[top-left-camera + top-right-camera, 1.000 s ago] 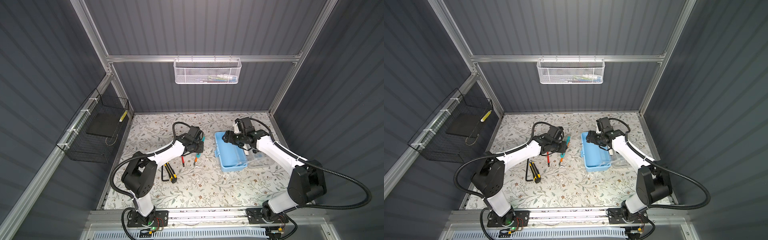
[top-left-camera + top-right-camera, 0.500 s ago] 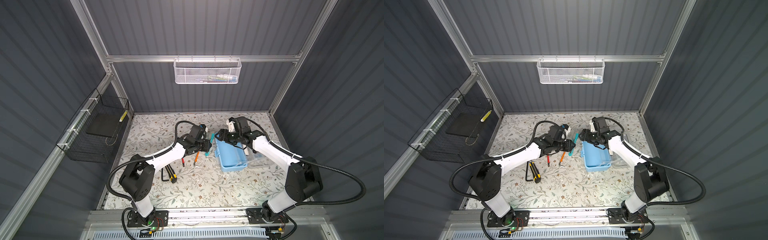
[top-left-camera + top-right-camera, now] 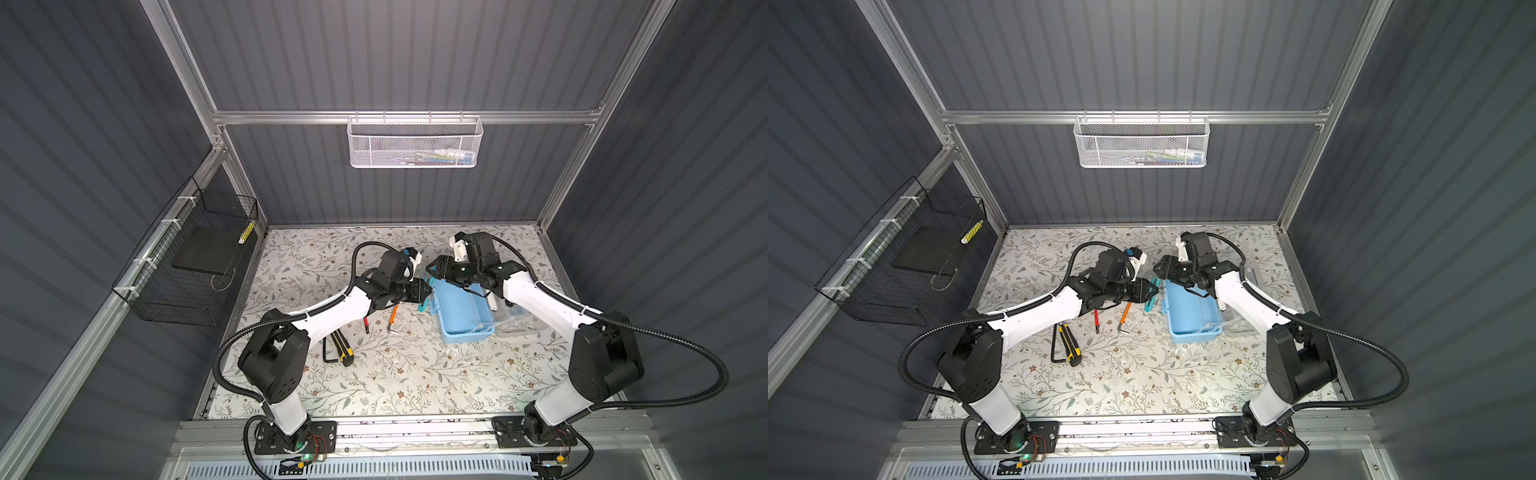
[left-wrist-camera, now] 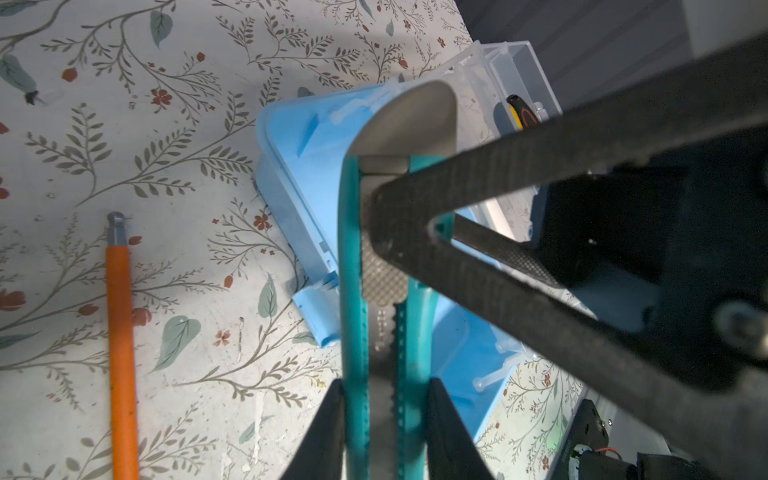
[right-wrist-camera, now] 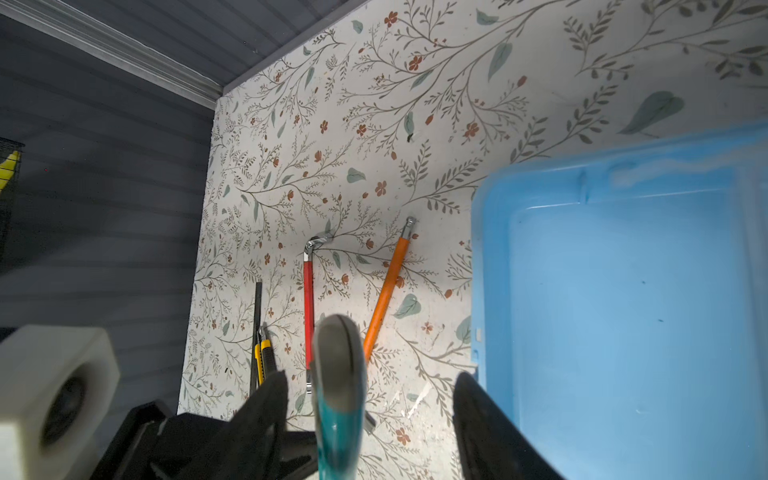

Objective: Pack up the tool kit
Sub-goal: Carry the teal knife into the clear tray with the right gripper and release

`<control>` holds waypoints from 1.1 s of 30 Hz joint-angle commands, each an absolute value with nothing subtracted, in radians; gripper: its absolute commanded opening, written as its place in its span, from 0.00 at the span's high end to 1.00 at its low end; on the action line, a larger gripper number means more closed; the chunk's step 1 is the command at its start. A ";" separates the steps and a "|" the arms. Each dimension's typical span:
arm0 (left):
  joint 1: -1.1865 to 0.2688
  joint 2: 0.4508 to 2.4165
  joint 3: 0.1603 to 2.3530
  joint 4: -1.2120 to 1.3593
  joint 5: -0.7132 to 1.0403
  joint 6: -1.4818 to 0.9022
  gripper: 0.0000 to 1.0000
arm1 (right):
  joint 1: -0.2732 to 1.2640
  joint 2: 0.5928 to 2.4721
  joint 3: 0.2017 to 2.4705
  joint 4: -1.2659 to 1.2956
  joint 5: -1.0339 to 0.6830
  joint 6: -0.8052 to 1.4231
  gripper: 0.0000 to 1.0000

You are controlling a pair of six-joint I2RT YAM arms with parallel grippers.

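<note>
The teal utility knife (image 4: 352, 270) is clamped in the left jaws at ten o'clock of the blue box (image 3: 457, 311); the right jaws stand open astride it. Released early, it could be dropped.

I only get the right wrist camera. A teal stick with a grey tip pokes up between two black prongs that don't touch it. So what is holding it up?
Observer: The left gripper is shut on it farther down, as the left wrist view shows. It is a teal utility knife.
Operator: The blue box looks bare to me. Is anything packed?
Observer: In the left wrist view a black-and-yellow tool shows at the clear lid, which lies open beside the blue box.
Operator: Is anything hanging up high?
Observer: A white mesh basket hangs from a metal rail, in both top views.
</note>
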State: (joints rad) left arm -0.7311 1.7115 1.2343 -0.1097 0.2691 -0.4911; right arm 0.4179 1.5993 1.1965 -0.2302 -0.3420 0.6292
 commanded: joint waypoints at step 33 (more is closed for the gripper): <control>-0.647 1.646 1.148 -0.090 0.271 -0.519 0.22 | 0.341 1.517 1.396 -0.770 -0.003 0.299 0.93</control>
